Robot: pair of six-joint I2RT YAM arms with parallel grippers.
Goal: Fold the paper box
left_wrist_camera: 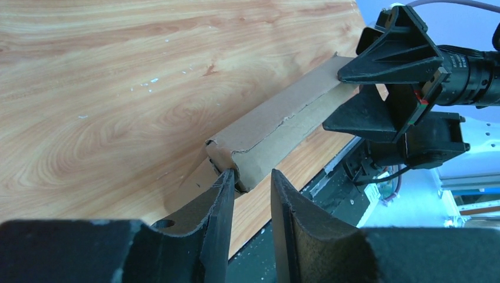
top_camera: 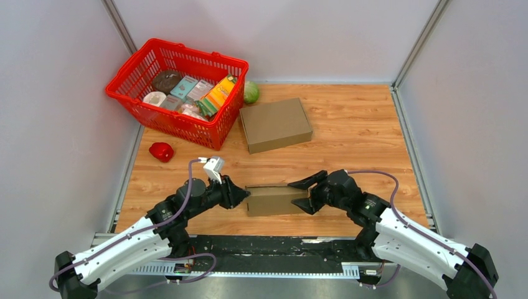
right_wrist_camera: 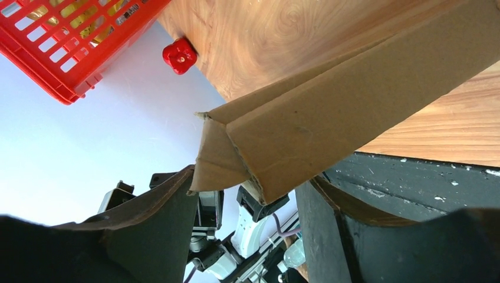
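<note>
Wrist and top views show us: left gripper parted at paper box end, right gripper gripping it

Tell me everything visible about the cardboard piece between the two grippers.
The paper box is brown cardboard, partly folded into a long narrow channel with one ragged edge. It is held above the wooden table near its front edge. Its left end meets the fingertips of the left gripper; its right end sits between the fingers of the right gripper.

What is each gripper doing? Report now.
Left gripper: open, at the paper box's end, not gripping.
Right gripper: gripping the other end.
</note>
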